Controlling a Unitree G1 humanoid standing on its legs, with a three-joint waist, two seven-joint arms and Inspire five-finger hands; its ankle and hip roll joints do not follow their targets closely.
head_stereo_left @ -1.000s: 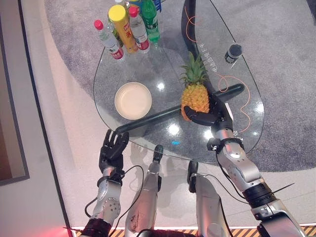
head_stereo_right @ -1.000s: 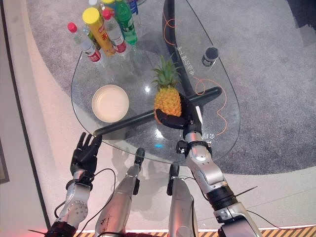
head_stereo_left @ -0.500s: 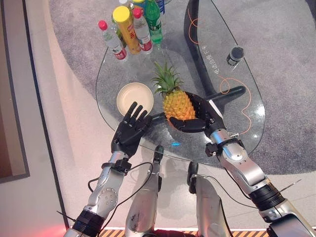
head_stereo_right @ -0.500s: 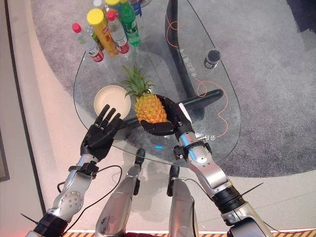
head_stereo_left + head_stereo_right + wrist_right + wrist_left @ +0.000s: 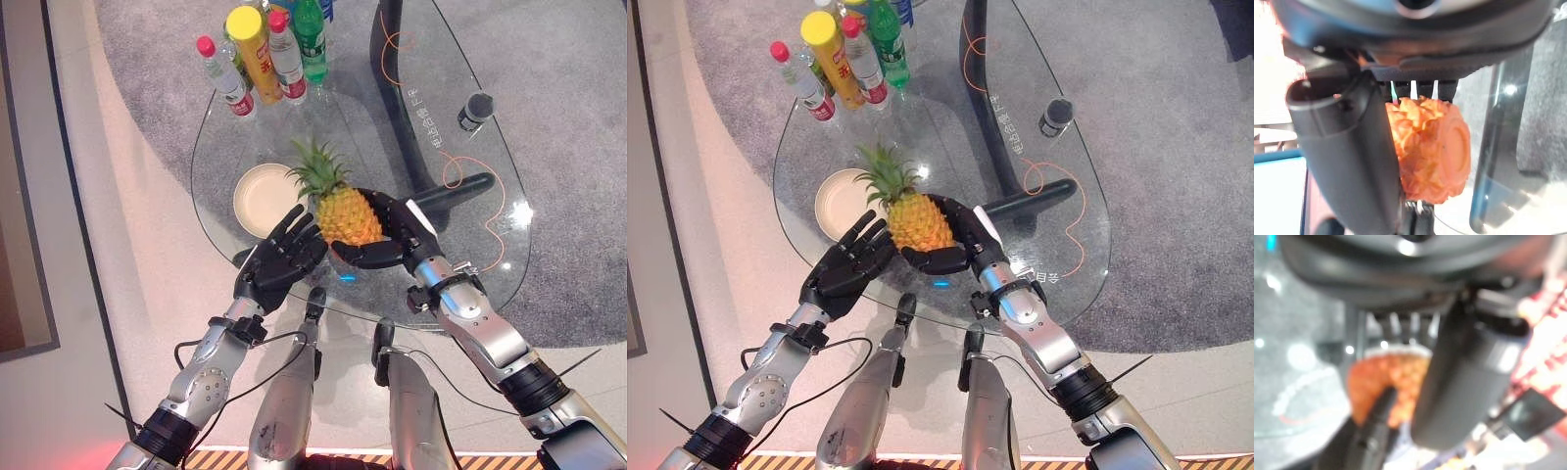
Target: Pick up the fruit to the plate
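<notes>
A pineapple (image 5: 345,213) with a green crown is held above the glass table (image 5: 470,250), tilted, its crown pointing toward the cream plate (image 5: 261,199). My right hand (image 5: 384,247) is shut on the pineapple, cupping its body from the right and below; the right wrist view shows the orange fruit (image 5: 1430,147) against my thumb (image 5: 1352,156). My left hand (image 5: 279,262) is open, fingers spread, just left of the pineapple and below the plate. The left wrist view shows the fruit (image 5: 1386,387) past my fingers.
Several bottles (image 5: 265,54) stand at the table's far edge. A small dark cup (image 5: 472,106) sits at the far right, with an orange cord (image 5: 460,181) lying across the glass. A dark table frame (image 5: 460,186) runs beneath. Grey carpet surrounds the table.
My right hand has carried the pineapple left, toward the plate. My left hand rose from beside the table and came up close to the pineapple's left side.
</notes>
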